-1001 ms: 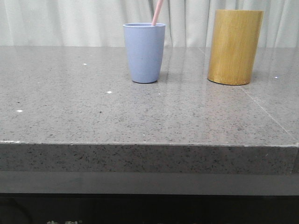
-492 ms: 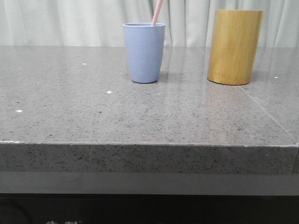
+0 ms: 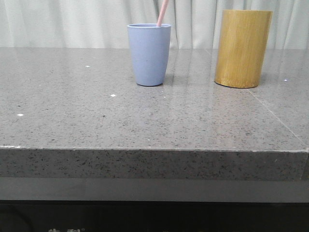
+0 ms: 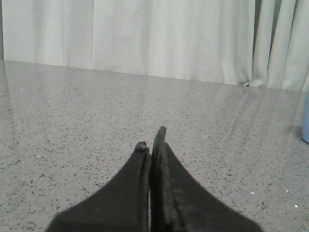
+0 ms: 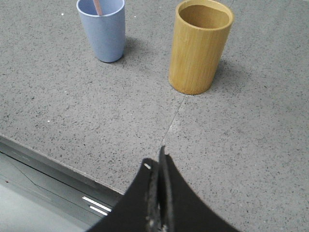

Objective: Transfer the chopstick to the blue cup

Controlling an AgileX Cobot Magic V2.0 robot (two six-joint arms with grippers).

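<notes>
The chopstick [image 3: 162, 13] sits in the blue cup [image 3: 149, 54], well beyond both grippers: left gripper [image 4: 151, 140] and right gripper [image 5: 157, 162] are pinched closed, holding nothing.

the left gripper [image 4: 150, 140] had two matte black fingers, broad at the base and tapering to blunt tips. the right gripper [image 5: 157, 162] looked alike, black, with rough grey inner edges.
</notes>
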